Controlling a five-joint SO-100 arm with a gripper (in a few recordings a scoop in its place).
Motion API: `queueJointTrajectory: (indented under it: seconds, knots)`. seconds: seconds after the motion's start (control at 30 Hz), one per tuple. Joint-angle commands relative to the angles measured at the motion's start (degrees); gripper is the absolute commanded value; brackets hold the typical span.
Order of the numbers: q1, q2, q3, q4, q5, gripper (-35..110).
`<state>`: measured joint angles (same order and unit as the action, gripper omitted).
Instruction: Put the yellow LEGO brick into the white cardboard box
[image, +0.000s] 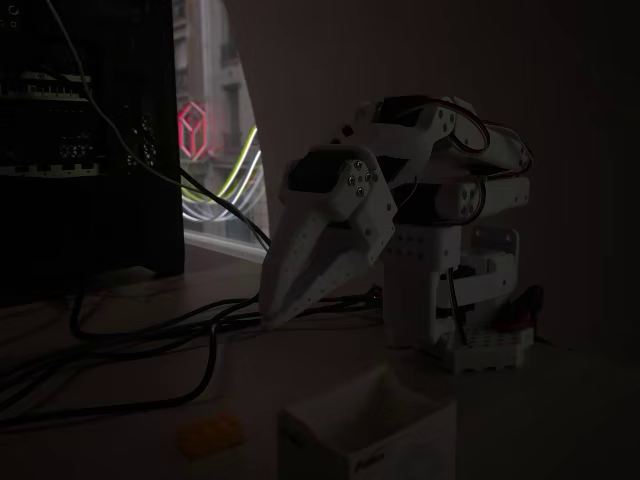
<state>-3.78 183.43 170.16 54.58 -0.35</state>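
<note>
The fixed view is running very dim and underexposed. The only strong light is coming through the window (222, 130) at the upper left, behind the white arm (400, 210), and is not overexposing there. The arm is catching faint grey light on its upper faces. Below it, the bench (560, 420) is sinking into murky, grainy shadow, and the yellow LEGO brick (210, 433) is barely glowing.

Fixed view v. dark, detail mostly lost. White cardboard box (368, 435) cut off by bottom edge; front print barely legible, inside dimly visible. Yellow LEGO brick (210, 433) dim, studs too faint to count. Gripper (272, 312) tip merges w/ dark cables (150, 340) behind it; can't tell if jaws are open or closed. Cables run off left edge. Robot base (480, 345) right side lost in shadow.
</note>
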Motion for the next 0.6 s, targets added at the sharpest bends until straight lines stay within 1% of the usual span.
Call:
queueJointTrajectory:
  seconds: [0.0, 0.57]
  knots:
    - [0.5, 1.1, -1.6, -0.2, -0.3, -9]
    - [0.9, 1.1, -1.6, -0.2, 0.2, -9]
